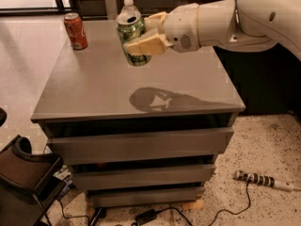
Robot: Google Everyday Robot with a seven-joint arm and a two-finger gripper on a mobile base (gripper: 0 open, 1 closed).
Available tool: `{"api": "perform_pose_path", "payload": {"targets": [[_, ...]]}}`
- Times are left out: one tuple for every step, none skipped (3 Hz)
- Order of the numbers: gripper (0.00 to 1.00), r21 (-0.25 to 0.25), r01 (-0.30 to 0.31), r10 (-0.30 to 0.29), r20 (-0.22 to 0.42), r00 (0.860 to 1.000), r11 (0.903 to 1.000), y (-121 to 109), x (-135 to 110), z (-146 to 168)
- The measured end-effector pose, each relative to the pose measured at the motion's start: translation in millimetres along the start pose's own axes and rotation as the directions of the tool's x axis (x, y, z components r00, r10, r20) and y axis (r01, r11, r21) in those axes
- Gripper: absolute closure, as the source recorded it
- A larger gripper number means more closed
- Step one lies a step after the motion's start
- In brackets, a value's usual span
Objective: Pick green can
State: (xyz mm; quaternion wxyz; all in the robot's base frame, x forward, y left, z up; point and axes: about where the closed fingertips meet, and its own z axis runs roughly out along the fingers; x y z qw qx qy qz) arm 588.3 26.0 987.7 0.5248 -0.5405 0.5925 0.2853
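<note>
Claw (138, 34) around green can (129, 29), apparently aloft.

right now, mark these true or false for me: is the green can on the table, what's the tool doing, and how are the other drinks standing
1. The green can stands on the table. False: it hangs in the air above the tabletop, held by the tool.
2. The tool is shut on the green can, above the back half of the table. True.
3. The red can lies on its side. False: it stands upright near the table's back left corner.
4. A water bottle stands behind the green can, only its top showing. True.
</note>
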Motion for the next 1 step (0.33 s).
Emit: {"api": "perform_pose_path", "payload": {"targets": [[1.0,0.034,0.008,-0.008,-0.016,1.0,0.9994,-5.0,-18.1,-11.9]]}}
